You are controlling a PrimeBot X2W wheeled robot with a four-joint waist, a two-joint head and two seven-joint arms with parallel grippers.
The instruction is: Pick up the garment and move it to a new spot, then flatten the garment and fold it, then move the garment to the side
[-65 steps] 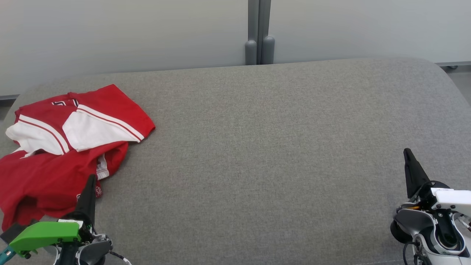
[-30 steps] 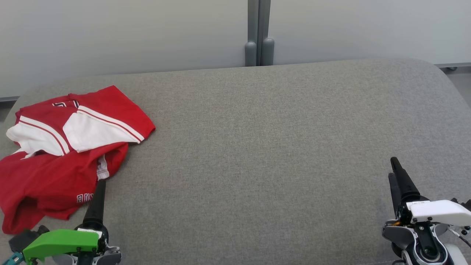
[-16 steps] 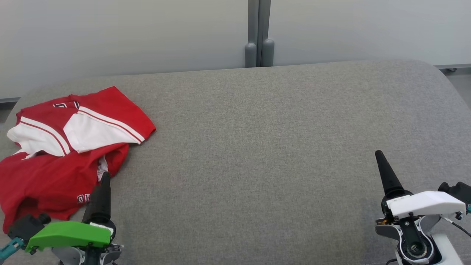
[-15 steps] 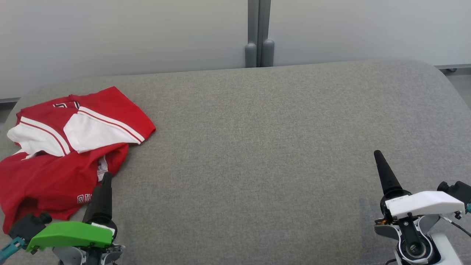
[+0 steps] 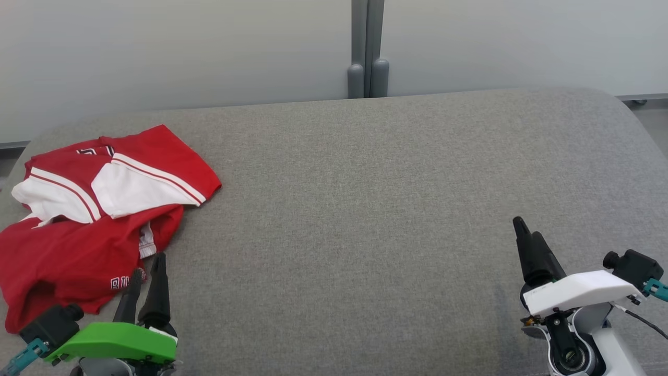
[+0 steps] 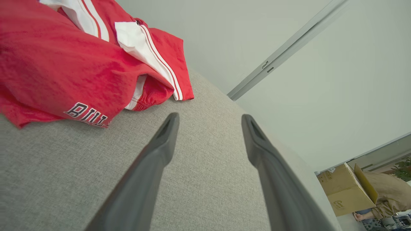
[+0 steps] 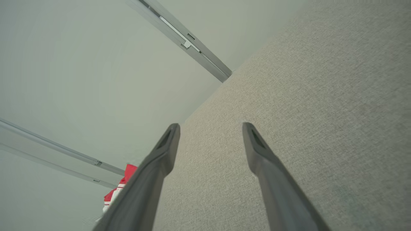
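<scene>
Grey fabric surface (image 5: 365, 209), crumpled red-and-white garment (image 5: 78, 230) at its left end.
Nearest, the left gripper (image 5: 147, 265) hovers with fingers spread apart and empty, tips just beside the garment's near edge. The right gripper (image 5: 524, 228), fingers likewise apart and empty, is well apart from it over bare fabric at the right. Behind stands a pale wall (image 5: 209, 47) with a grey post (image 5: 368, 47).

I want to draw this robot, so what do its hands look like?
The left gripper has a bright green cover, the right gripper a white cover with a thin black cable. Both have two long, dark, pointed fingers.
</scene>
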